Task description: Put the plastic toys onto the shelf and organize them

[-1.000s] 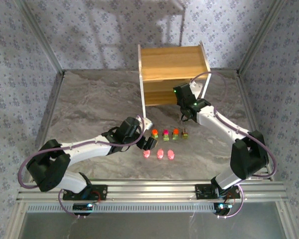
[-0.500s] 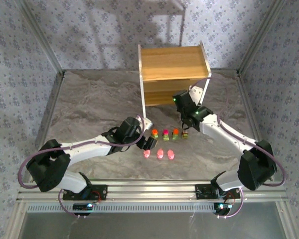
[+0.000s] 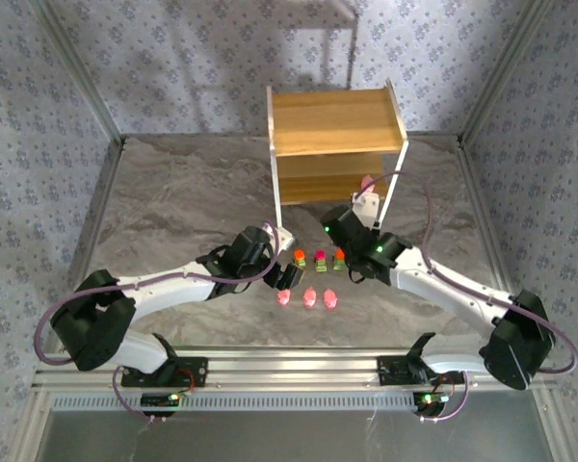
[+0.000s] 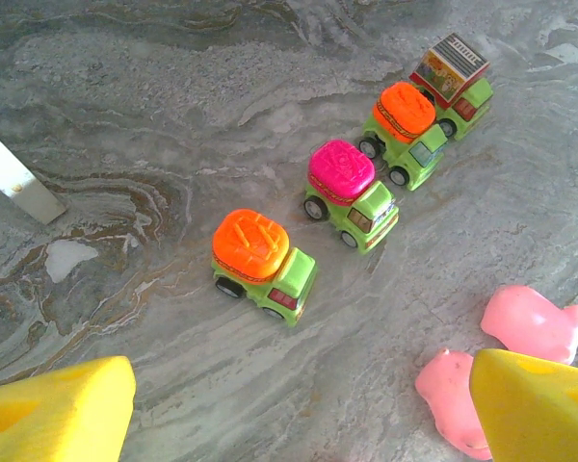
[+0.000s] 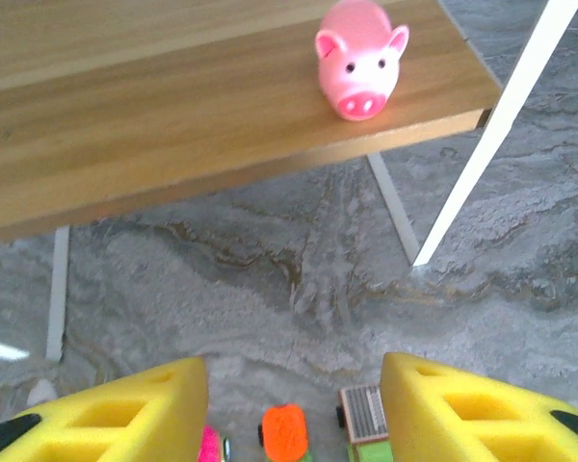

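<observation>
Top external view, near to far: we see two arms reaching from the near edge over a marbled table (image 3: 173, 192). Our left gripper (image 4: 299, 371) hangs low with its fingers spread and nothing between them, by the left end of three pink toys (image 3: 309, 297) lying in a row. Just beyond them four cars (image 4: 347, 192) stand in a line, with green bases and orange, magenta, orange and brown tops. Our right gripper (image 5: 291, 371) hovers over the right end of that line, fingers also parted and empty, facing the shelf (image 3: 332, 120). On the shelf's lower board, near its right edge, one pink pig (image 5: 359, 58) stands upright. We judge the task barely begun: one toy is shelved, and seven are left on the table to be picked up and arranged.
</observation>
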`<control>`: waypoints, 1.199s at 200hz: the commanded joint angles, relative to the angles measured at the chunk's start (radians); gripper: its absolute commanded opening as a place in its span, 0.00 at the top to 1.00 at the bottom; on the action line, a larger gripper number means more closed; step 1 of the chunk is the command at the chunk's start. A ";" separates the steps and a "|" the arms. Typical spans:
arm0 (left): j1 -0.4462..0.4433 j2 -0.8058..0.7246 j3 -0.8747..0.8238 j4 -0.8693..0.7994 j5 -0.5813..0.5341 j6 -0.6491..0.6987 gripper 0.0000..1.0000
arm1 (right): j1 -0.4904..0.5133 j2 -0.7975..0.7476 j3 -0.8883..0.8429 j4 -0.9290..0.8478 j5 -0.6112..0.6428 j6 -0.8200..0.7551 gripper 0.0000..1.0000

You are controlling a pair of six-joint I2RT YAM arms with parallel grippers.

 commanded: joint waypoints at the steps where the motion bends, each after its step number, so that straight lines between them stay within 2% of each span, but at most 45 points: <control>1: -0.007 -0.030 0.022 -0.015 -0.015 0.015 0.10 | 0.051 -0.047 -0.034 -0.047 0.028 -0.004 0.43; 22: -0.008 -0.031 0.020 -0.012 -0.018 0.014 0.10 | 0.098 -0.091 -0.052 -0.090 0.026 -0.013 0.40; 59: -0.007 -0.032 0.018 -0.009 -0.021 0.012 0.10 | 0.156 -0.159 -0.100 -0.131 0.002 0.012 0.39; 121: -0.008 -0.035 0.015 -0.009 -0.033 0.009 0.10 | 0.273 -0.149 -0.151 -0.170 -0.016 0.043 0.39; 166: -0.007 -0.036 0.014 -0.007 -0.039 0.008 0.10 | 0.329 -0.147 -0.197 -0.165 -0.024 0.137 0.43; 240: -0.008 -0.039 0.011 -0.007 -0.046 0.007 0.11 | 0.518 -0.065 -0.266 -0.149 0.113 0.365 0.49</control>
